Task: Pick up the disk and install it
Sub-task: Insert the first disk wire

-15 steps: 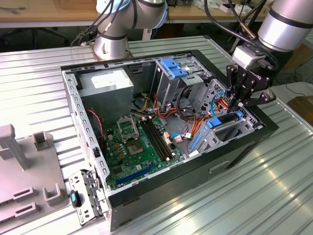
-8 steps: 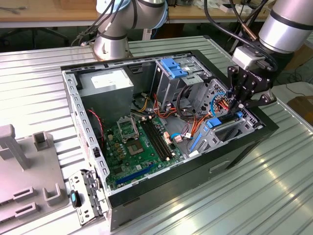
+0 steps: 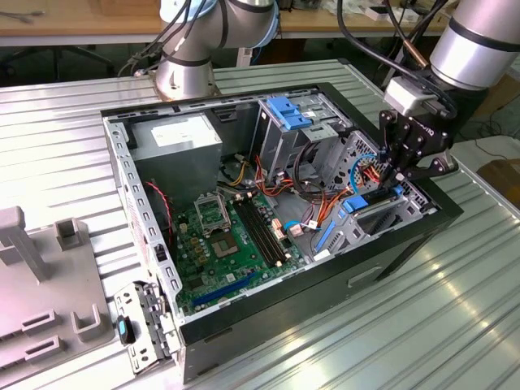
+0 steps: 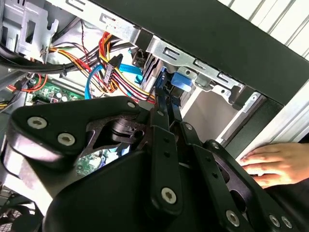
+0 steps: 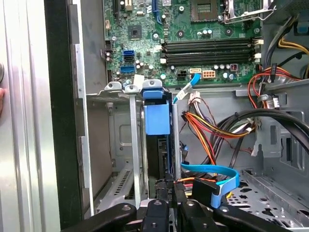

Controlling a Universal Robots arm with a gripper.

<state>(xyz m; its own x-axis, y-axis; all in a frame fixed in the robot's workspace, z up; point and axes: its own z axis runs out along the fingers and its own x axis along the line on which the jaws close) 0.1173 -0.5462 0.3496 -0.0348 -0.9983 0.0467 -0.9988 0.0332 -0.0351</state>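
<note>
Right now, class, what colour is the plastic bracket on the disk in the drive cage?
Light blue, clearest on the disk in the first wrist view.

blue-railed disk (image 5: 157, 118), upright in drive cage (image 5: 120, 145)

Bay slot: the disk (image 5: 157, 118) stands on edge between metal cage walls (image 5: 134, 145), the gripper (image 5: 169, 191) close above it.
Beside slot: orange and blue cables (image 5: 212, 130) crowd in.
Case rim: a person's hand (image 4: 270, 162) rests outside.
Motherboard (image 3: 231, 236): open above.

One disk (image 5: 157, 118), one hand (image 3: 404, 173)
</note>
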